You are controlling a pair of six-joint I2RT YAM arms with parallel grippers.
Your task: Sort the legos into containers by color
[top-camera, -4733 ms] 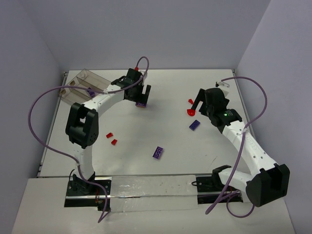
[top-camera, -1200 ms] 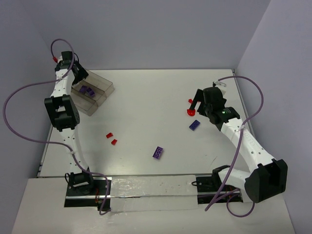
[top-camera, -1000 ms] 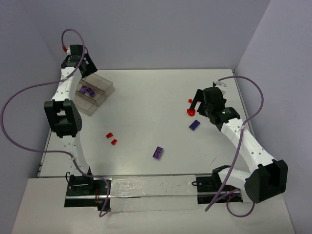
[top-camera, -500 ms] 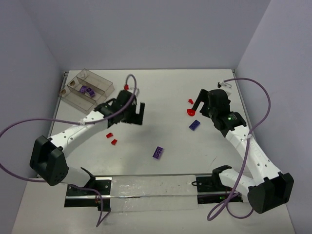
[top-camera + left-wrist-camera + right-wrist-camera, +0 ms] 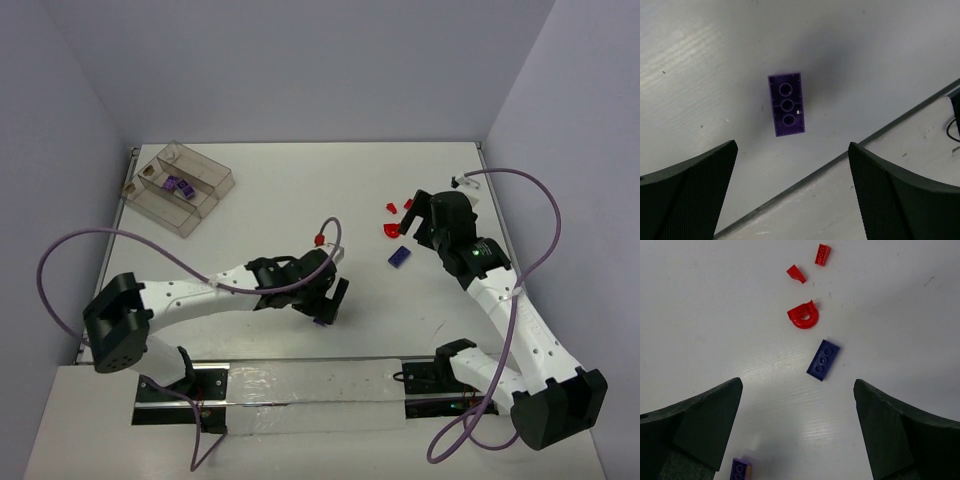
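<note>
In the far-left corner the tray (image 5: 165,207) holds a few purple bricks (image 5: 178,184). Near the front edge my left claw (image 5: 791,150) hangs spread over a lone purple brick (image 5: 786,104). Toward the right edge my right claw (image 5: 797,385) gapes above a darker brick (image 5: 823,360) and red pieces (image 5: 804,316).

Bare table (image 5: 880,60) around purple brick (image 5: 787,104), fingers (image 5: 685,195) spread wide
</note>
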